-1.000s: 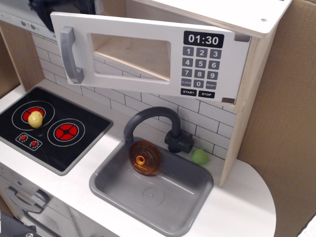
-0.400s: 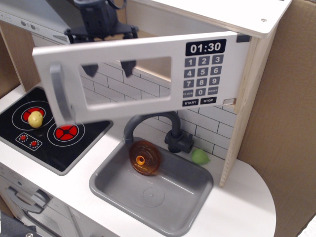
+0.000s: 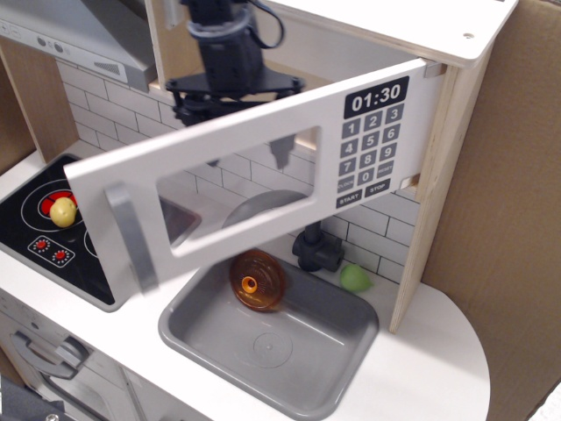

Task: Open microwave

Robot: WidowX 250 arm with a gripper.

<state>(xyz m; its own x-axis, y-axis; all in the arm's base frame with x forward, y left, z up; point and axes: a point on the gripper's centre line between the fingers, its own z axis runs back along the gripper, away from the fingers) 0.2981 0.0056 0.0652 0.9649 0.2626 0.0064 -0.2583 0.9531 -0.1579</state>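
The microwave is a pale wooden box at the top right. Its white door is swung far open toward the front left, hinged at the right. The clear window, black keypad, clock display and grey bar handle face me. My black gripper hangs behind the door's top edge, in front of the open cavity. Its fingers are spread apart and hold nothing. Both fingertips show through the window; the gripper's upper part shows above the door.
A grey sink holds an orange disc, with a dark faucet and a green ball behind. A stove with a yellow ball is at the left. The grey range hood is at the upper left. Cardboard wall stands at the right.
The door has swung from partly open to wide open, its handle moving down and forward. The gripper has moved right along the door's back side.
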